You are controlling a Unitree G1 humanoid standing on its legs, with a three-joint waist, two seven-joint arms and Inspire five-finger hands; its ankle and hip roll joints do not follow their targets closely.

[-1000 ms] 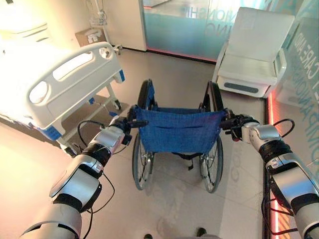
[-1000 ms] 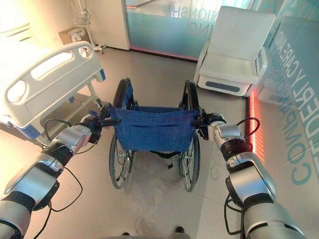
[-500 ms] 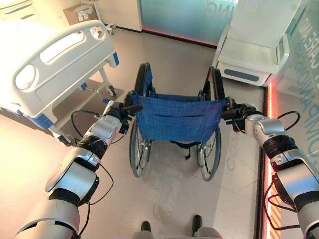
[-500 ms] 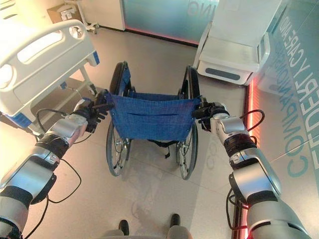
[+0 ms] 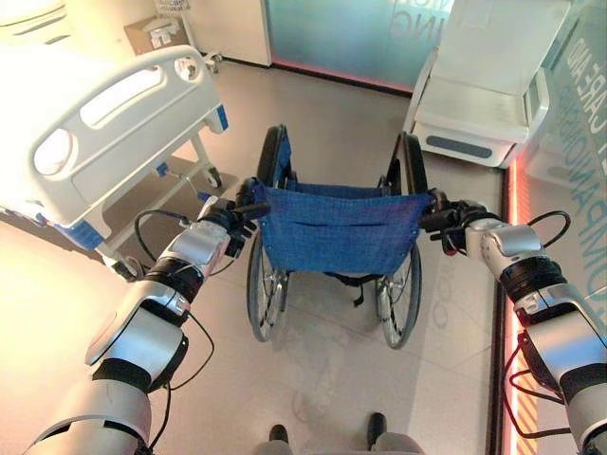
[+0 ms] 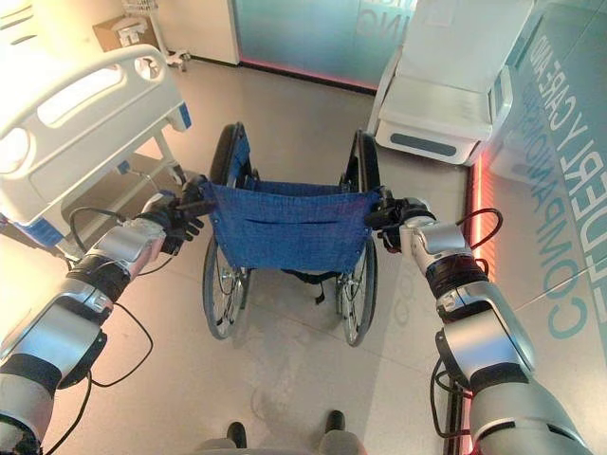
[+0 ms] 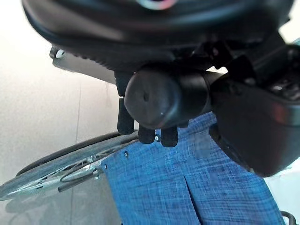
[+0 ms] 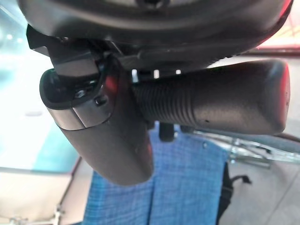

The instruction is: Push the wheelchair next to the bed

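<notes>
The wheelchair (image 5: 332, 232), with a blue cloth back and black wheels, stands on the floor straight ahead of me, facing away. My left hand (image 5: 226, 227) is shut on its left push handle (image 7: 164, 96). My right hand (image 5: 453, 223) is shut on the right push handle (image 8: 211, 103). The white bed (image 5: 104, 123), with blue corner bumpers, stands to the left. Its footboard end is close to the wheelchair's left wheel (image 5: 275, 175), with a strip of floor between them.
A white padded armchair (image 5: 484, 85) stands at the back right, just beyond the wheelchair. A glass wall (image 5: 351, 33) closes off the far side. A cardboard box (image 5: 152, 33) sits at the back left by the bed. A red light strip (image 5: 515, 284) runs along the right.
The whole picture has shifted with the camera. My left hand has just shut on its handle, my right hand stays shut on the other, and the wheelchair keeps its place between my arms.
</notes>
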